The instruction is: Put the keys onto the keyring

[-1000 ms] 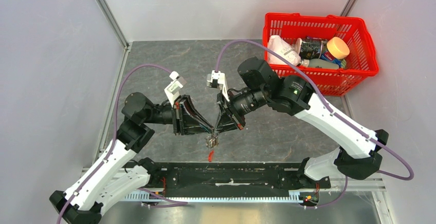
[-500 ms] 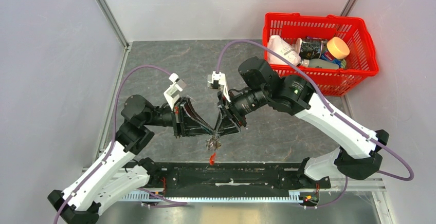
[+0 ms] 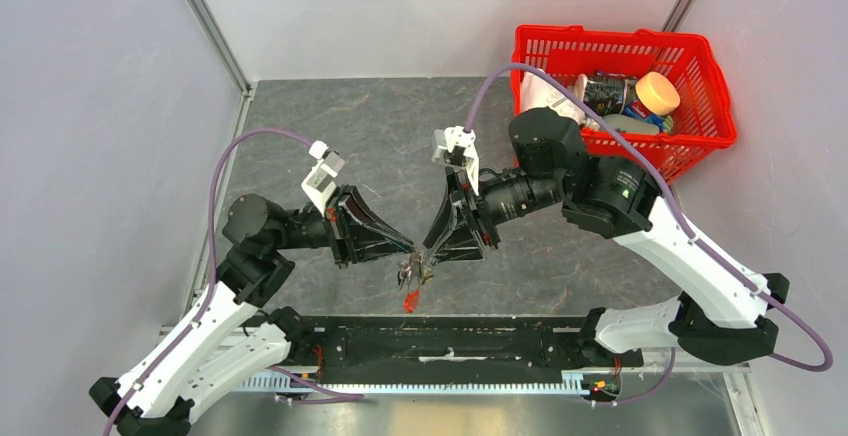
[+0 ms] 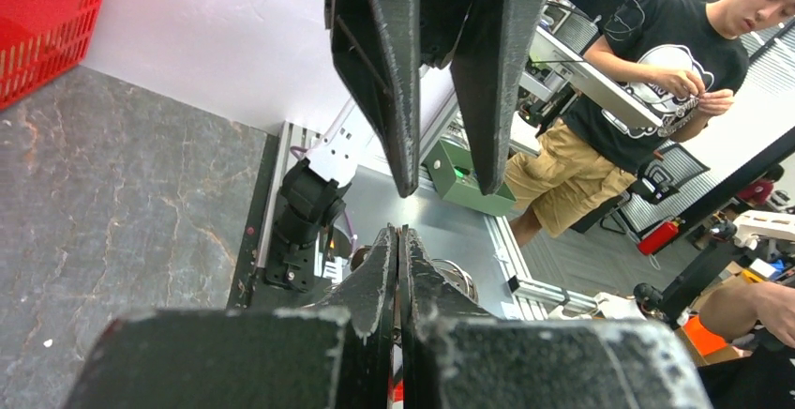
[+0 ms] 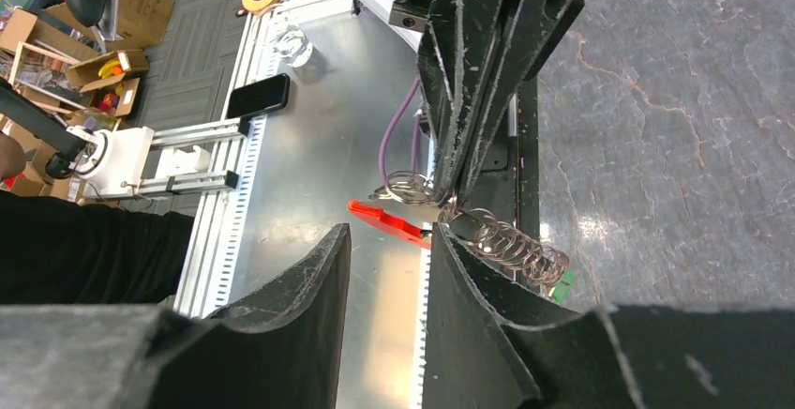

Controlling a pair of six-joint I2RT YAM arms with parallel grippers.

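Keyring (image 3: 411, 274) pinched at the left gripper's (image 3: 404, 252) tips.
Top view: right gripper (image 3: 430, 253) meets the left gripper tip to tip; the keyring hangs just under it, red strap (image 3: 409, 303) lowest. Left wrist: left gripper's fingers (image 4: 375, 278) pressed together, the right gripper's spread. Right wrist: left gripper clamps the keyring, green key (image 5: 561, 285) just beside.

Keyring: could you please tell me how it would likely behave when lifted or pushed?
Probably floppy: the keyring and its red section dangle from the shut left end effector. Likely light, since a fingertip pinch carries it. Its thin wire coils may slip.
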